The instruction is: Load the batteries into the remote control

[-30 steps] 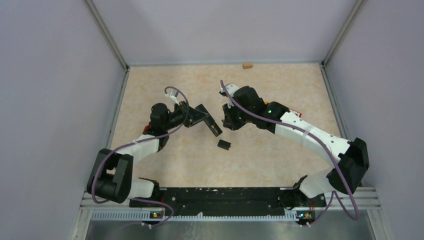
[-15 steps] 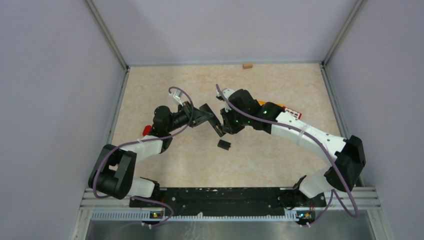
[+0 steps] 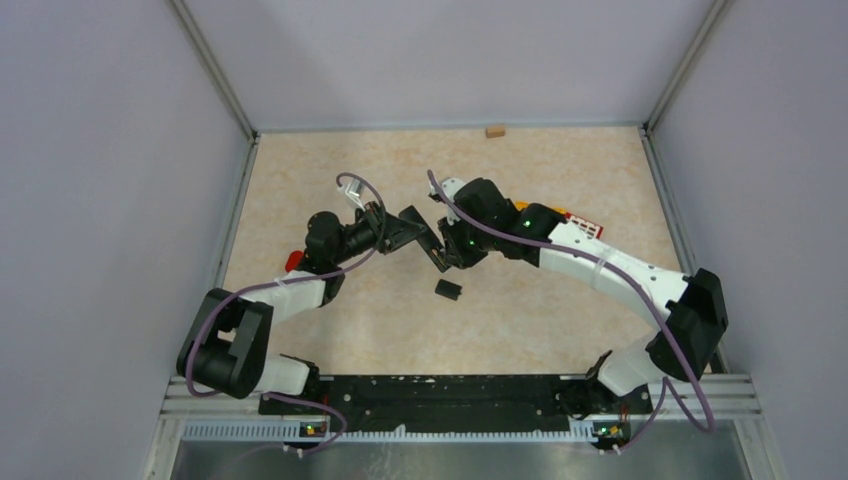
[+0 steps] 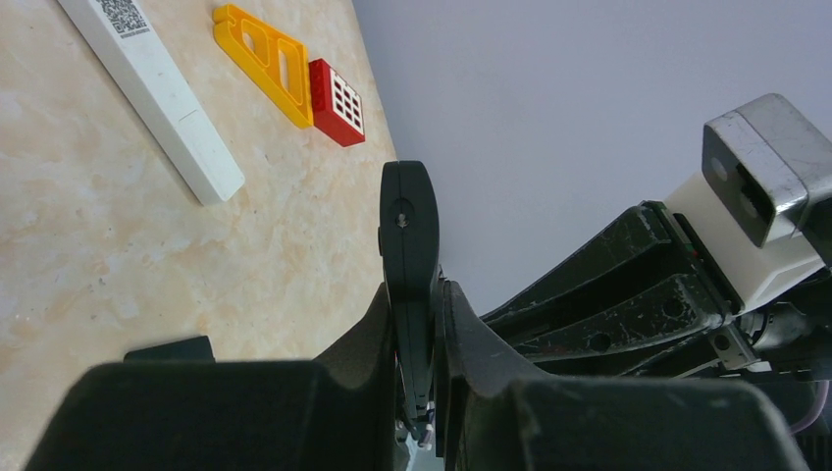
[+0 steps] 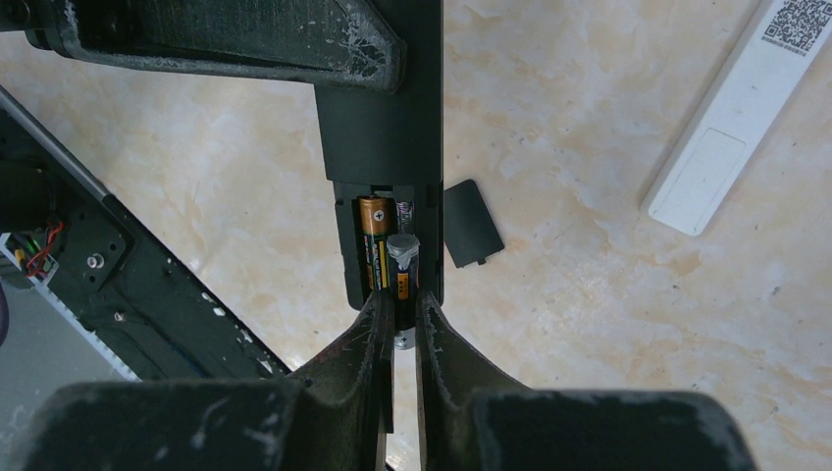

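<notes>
Battery (image 5: 402, 267) was pinched in the closed right gripper (image 5: 397, 319), its tip over the open bay of the black remote (image 5: 381, 137), beside one seated battery (image 5: 371, 245). Left gripper (image 4: 419, 304) clamped the remote edge-on. Likely light, rigid, slick, could slip; best held mid-body.

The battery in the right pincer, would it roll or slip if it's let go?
Probably rolls: the battery is a smooth cylinder. Likely slippery too, since the right pincer holds only one end.
</notes>
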Robot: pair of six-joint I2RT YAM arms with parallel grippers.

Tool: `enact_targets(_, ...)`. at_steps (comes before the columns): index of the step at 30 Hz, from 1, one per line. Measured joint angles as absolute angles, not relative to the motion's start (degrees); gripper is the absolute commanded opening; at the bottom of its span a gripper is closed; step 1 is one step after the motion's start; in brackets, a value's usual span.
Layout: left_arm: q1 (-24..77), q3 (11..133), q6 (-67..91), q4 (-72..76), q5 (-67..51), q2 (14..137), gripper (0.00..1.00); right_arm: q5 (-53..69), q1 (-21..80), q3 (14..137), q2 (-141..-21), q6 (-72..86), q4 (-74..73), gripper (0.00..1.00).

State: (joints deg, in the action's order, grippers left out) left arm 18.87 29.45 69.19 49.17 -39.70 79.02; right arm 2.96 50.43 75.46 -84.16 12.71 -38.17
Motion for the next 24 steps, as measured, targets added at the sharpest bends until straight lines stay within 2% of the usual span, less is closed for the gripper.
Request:
enact_targets(7, 18.87, 29.43, 70.17, 49.56, -39.83, 79.02, 0.00, 2.85, 50.52, 75.55, -85.01, 11.99, -38.04, 0.25)
enact_targets(12, 18.85, 29.43, 70.87, 49.56, -39.83, 79.02, 0.00, 2.42, 50.52, 75.55, -85.01, 11.62, -37.80, 0.27)
enact_targets(18, 18.81, 29.43, 71.85, 49.28, -39.83, 79.02, 0.00, 2.13, 50.52, 75.55, -85.01, 12.10, -37.04, 0.26)
enact_targets(21, 18.81, 29.43, 72.60, 49.01, -39.83, 79.02, 0.00, 1.85, 50.52, 75.55, -84.99, 12.78, -36.07, 0.15)
enact_targets(24, 18.76, 29.43, 73.63, 48.64, -39.59, 79.02, 0.00, 1.45, 50.57, 75.57, -84.99, 13.65, -35.05, 0.14)
